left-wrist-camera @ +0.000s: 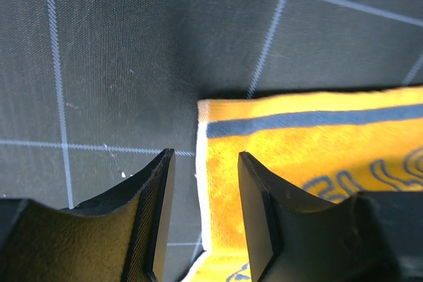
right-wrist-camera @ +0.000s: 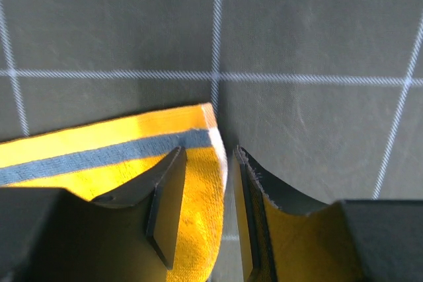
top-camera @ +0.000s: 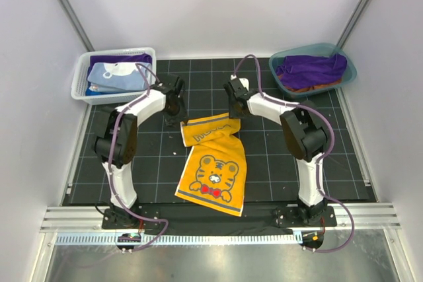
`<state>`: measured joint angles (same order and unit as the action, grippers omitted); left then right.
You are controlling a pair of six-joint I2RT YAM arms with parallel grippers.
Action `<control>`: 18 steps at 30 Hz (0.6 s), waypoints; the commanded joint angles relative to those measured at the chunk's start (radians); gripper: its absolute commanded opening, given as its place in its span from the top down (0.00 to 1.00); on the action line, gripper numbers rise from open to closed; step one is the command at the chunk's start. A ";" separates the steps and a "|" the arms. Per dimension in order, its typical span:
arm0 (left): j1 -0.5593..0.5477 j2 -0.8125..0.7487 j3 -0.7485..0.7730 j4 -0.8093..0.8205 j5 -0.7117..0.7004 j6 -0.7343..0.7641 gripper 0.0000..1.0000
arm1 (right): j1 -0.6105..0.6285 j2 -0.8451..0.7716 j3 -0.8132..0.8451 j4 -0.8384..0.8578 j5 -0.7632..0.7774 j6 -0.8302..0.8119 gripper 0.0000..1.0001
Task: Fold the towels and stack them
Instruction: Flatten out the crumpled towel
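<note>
Lying on the mat point(top-camera: 277, 163), the yellow towel point(top-camera: 213, 170) has its far end folded over, with the tiger print face up nearer the bases. The left claw point(left-wrist-camera: 205, 219) sits at the fold's left corner, jaws apart and gripping nothing. The towel's white-trimmed side edge runs through the gap, with bare mat under the left finger point(left-wrist-camera: 155, 222) and cloth under the right one. The right claw point(right-wrist-camera: 205, 212) is at the opposite corner, jaws likewise apart and empty. The towel's corner lies just ahead of its gap, with cloth under its left finger point(right-wrist-camera: 165, 209) and mat beyond its right. Out past the left claw, a basket point(top-camera: 78, 87) holds a blue towel point(top-camera: 115, 74). Past the right claw, a tub point(top-camera: 352, 70) holds a purple towel point(top-camera: 310, 67).
</note>
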<state>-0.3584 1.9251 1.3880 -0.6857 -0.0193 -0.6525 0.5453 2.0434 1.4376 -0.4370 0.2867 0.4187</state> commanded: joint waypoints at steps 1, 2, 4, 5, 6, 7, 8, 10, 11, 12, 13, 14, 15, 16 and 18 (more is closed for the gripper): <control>0.004 0.012 0.013 0.026 -0.025 -0.006 0.52 | -0.007 0.023 0.050 0.027 -0.004 -0.041 0.58; 0.006 0.018 0.013 0.034 -0.027 -0.006 0.52 | -0.005 0.026 0.050 0.033 -0.006 -0.044 0.58; 0.006 0.031 0.008 0.064 -0.018 -0.009 0.52 | -0.007 0.026 0.044 0.046 -0.004 -0.052 0.58; 0.006 0.034 0.002 0.071 -0.018 -0.015 0.51 | -0.007 0.026 0.040 0.049 -0.004 -0.057 0.58; 0.006 0.037 -0.001 0.080 -0.016 -0.018 0.51 | -0.007 0.024 0.038 0.056 -0.003 -0.057 0.58; 0.006 0.040 -0.003 0.089 -0.018 -0.019 0.51 | -0.007 0.023 0.027 0.060 -0.001 -0.060 0.58; 0.006 0.044 -0.003 0.092 -0.019 -0.022 0.51 | -0.008 0.021 0.026 0.063 -0.001 -0.064 0.58; 0.004 0.054 -0.001 0.094 -0.021 -0.027 0.51 | -0.013 0.018 0.012 0.083 -0.029 -0.069 0.58; 0.004 0.055 0.000 0.094 -0.027 -0.029 0.52 | -0.018 0.018 0.011 0.090 -0.037 -0.070 0.58; 0.006 0.058 -0.006 0.094 -0.031 -0.035 0.52 | -0.019 0.021 0.009 0.101 -0.056 -0.075 0.58; 0.004 0.060 -0.009 0.097 -0.037 -0.038 0.53 | -0.022 0.023 0.004 0.109 -0.066 -0.075 0.58; 0.006 0.060 -0.012 0.097 -0.047 -0.039 0.53 | -0.025 0.024 0.001 0.122 -0.076 -0.077 0.58; 0.004 0.060 -0.017 0.098 -0.050 -0.042 0.54 | -0.031 0.024 -0.003 0.130 -0.101 -0.072 0.58; 0.004 0.063 -0.018 0.100 -0.054 -0.044 0.55 | -0.036 0.026 -0.008 0.133 -0.112 -0.067 0.58; 0.004 0.068 -0.021 0.100 -0.060 -0.047 0.55 | -0.048 0.031 -0.008 0.139 -0.132 -0.061 0.59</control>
<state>-0.3584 1.9778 1.3838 -0.6167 -0.0452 -0.6819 0.5140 2.0663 1.4403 -0.3435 0.2089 0.3607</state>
